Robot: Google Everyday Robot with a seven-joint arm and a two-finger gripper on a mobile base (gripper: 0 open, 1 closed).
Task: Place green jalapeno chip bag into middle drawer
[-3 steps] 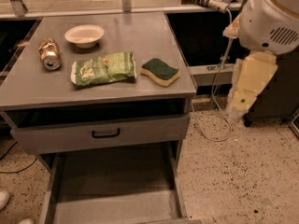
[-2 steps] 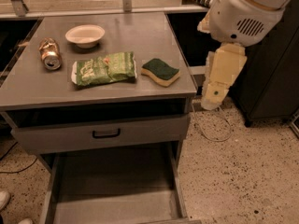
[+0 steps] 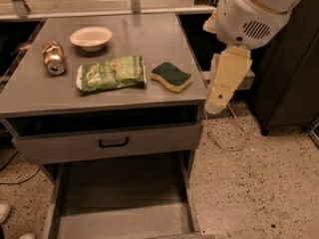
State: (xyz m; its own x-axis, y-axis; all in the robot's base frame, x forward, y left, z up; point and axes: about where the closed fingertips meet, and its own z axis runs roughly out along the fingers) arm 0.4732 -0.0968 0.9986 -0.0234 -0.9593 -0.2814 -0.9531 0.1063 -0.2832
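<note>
Chip bag [image 3: 112, 73] sits untouched on the desk [image 3: 154, 39]; the gripper [image 3: 218, 103], right of centre, has swung closer, whether spread or pressed together I cannot tell.

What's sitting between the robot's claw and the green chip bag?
The sponge lies between the gripper, beside the table edge, and the green jalapeno chip bag; camera view.

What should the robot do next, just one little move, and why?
Probably bring the gripper across, toward the green jalapeno chip bag: the gripper hangs beyond the table on its right side, the bag lies untouched on top, and the middle drawer already stands open below.
</note>
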